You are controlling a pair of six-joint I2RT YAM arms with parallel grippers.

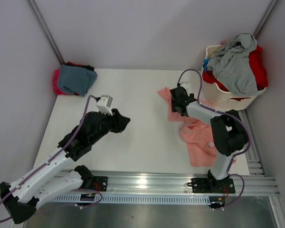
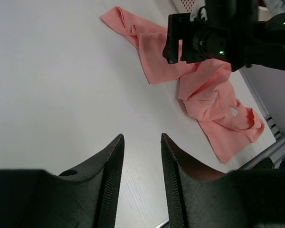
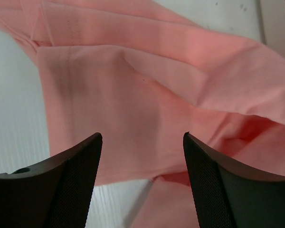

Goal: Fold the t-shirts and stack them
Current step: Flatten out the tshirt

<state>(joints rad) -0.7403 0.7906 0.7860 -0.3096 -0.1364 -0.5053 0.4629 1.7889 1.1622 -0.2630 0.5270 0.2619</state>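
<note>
1. The table was white, and a salmon-pink shirt lay crumpled and unfolded on its right side, running from beside the basket toward the near edge.
2. A small white label showed at the neck opening of that shirt, at its near end.
3. The right claw hung over the far part of the pink shirt with its jaws wide apart; only cloth lying below showed between them, and it gripped nothing.
4. Whether its fingertips touched the cloth could not be told.
5. The left claw was over bare table left of the middle, well apart from the pink shirt and pointing toward it.
6. Its jaws stood partly apart with the white tabletop showing in the gap, and they held nothing.
7. In the far left corner sat a small pile: a folded teal shirt on top, with a magenta shirt showing at its left edge and a black one at its far edge.
8. At the far right stood a white slotted basket, heaped above its rim.
9. A grey shirt draped over the top of the heap, and a red shirt lay under it on the right.
</note>
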